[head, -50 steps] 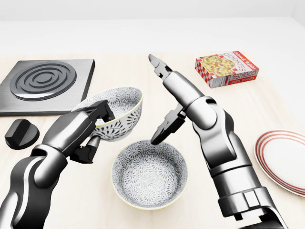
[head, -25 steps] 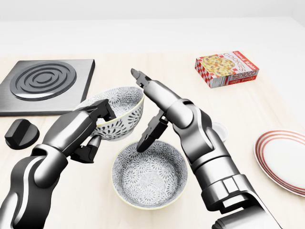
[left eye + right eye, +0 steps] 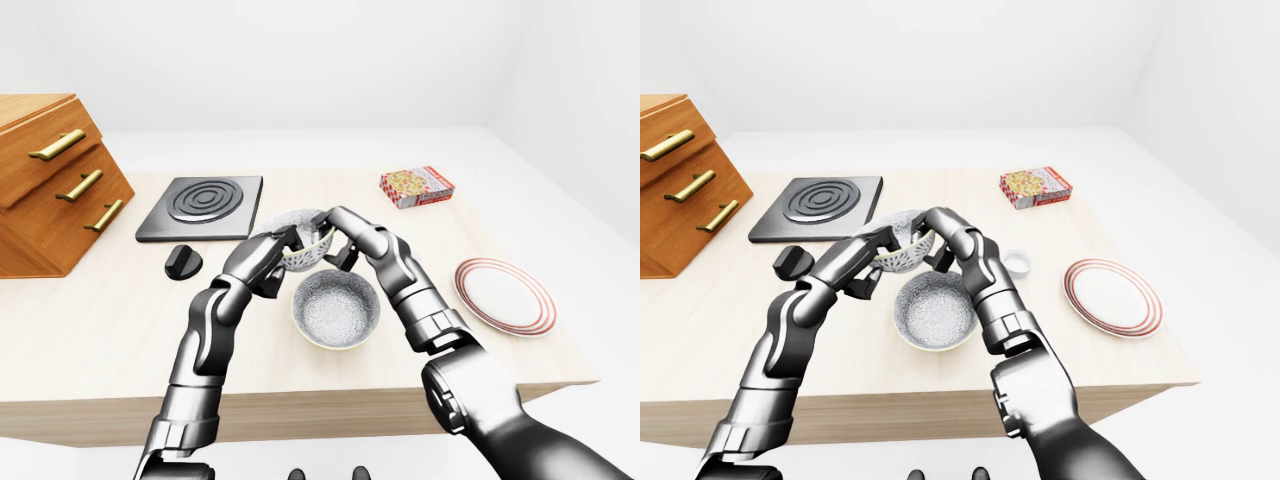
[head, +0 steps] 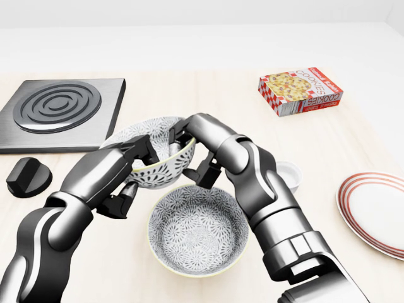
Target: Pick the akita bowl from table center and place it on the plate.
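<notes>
- Left hand (image 4: 117, 173) closed round the bowl (image 4: 158, 165), holding it lifted and tilted, up-left of the second bowl (image 4: 197, 230) in the head view.
- Right hand (image 4: 189, 142) straddles its right rim, a finger on each side; can't tell if clamped.
- Likely a handover, since the plate (image 4: 375, 211) sits far right.
- Count: two bowls, one plate, one cookie box (image 4: 300, 91), one hob (image 4: 60, 110), one knob (image 4: 28, 177).

The only words I can read are on the box (image 4: 300, 91), lying flat on the table (image 4: 353, 136) at the upper right of my head view. Its lid shows "COOKIES" in dark reddish capitals on a white band, running along the box's right edge. Smaller print on the side facing me is too fine to read. In both eye views the box is too small to read.
</notes>
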Tool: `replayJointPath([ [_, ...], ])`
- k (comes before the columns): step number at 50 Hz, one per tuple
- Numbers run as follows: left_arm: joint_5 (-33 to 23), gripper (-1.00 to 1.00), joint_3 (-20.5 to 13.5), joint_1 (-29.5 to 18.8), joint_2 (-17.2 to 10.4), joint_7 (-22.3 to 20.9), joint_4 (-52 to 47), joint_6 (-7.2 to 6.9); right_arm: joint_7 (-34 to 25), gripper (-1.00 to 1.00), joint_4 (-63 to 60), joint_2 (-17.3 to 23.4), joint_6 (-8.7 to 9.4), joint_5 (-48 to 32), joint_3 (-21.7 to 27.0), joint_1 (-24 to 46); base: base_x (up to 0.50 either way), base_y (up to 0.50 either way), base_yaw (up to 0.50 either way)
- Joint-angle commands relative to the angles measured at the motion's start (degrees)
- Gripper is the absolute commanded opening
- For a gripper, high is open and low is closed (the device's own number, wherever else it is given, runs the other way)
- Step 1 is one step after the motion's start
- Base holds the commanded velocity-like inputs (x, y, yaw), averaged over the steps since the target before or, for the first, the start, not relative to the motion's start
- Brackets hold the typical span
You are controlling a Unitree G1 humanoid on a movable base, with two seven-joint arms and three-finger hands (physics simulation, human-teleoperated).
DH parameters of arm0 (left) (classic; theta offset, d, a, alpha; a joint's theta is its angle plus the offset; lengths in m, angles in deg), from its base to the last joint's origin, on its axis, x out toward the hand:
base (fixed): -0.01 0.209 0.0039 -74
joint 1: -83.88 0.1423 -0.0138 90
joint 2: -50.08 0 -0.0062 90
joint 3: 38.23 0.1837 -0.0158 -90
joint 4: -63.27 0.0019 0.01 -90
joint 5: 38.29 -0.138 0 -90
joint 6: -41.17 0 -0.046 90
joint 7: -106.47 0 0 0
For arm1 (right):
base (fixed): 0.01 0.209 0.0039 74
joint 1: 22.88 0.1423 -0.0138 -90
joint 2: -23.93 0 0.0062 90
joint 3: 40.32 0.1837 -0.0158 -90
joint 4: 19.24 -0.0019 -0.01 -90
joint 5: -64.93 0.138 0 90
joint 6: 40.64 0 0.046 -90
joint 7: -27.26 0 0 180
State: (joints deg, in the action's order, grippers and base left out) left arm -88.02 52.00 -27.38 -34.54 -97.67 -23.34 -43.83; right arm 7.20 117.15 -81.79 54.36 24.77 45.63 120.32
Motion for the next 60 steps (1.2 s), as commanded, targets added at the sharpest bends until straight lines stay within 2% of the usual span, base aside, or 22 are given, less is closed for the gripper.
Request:
replayJointPath([
  [1, 0.58, -1.0, -1.16, -0.22, 0.2, 0.9, -0.51, 0.0, -0.72, -1.0, -0.06, -0.71, 0.0, 3.48, -0.18, -0.12, 0.0, 0.0, 0.0],
  [15, 0.69, -1.0, -1.38, -0.62, 0.21, 1.18, -0.39, 0.0, -2.14, -1.0, -2.23, -0.15, 0.0, 4.31, 0.19, 0.15, 0.0, 0.0, 0.0],
  [16, 0.63, -0.9, -1.4, -0.66, 0.17, 1.21, -0.33, 0.0, -2.21, -1.0, -2.48, -0.09, 0.0, 4.26, 0.18, 0.08, 0.0, 0.0, 0.0],
  [17, 0.54, -0.55, -1.41, -0.69, 0.14, 1.27, -0.27, 0.0, -2.3, -1.0, -2.67, -0.05, 0.0, 4.23, 0.16, 0.03, 0.0, 0.0, 0.0],
  [18, 0.33, -0.05, -1.5, -0.75, 0.12, 1.41, -0.01, 0.0, -2.32, -1.0, -3.0, 0.08, 0.0, 4.21, 0.26, 0.12, 0.0, 0.0, 0.0],
  [19, 0.32, 0.2, -1.52, -0.84, 0.05, 1.66, 0.18, 0.0, -2.34, -1.0, -3.14, 0.15, 0.0, 4.23, 0.32, 0.19, 0.0, 0.0, 0.0],
  [21, 0.47, 0.99, -1.64, -1.09, 0.05, 1.84, 0.32, 0.0, -2.44, -1.0, -3.37, 0.3, 0.0, 4.24, 0.37, 0.3, 0.0, 0.0, 0.0],
  [29, -0.21, 1.0, -1.64, -1.77, -0.52, 2.69, 1.26, 0.0, -2.67, -1.0, -3.27, 1.03, 0.0, 4.03, 0.61, 0.66, 0.0, 0.0, 0.0],
  [45, 4.16, 1.0, -2.43, -3.25, 0.21, 2.97, 0.01, 0.0, -2.05, -1.0, -2.58, 3.4, 0.0, 4.08, 1.61, 0.52, 0.0, 0.0, 0.0],
  [60, 5.4, 1.0, -2.64, -4.86, -0.54, 4.17, 0.6, 0.0, -2.52, -1.0, -4.33, 8.27, 0.0, 4.25, 3.5, -1.6, 0.0, 0.0, 0.0],
])
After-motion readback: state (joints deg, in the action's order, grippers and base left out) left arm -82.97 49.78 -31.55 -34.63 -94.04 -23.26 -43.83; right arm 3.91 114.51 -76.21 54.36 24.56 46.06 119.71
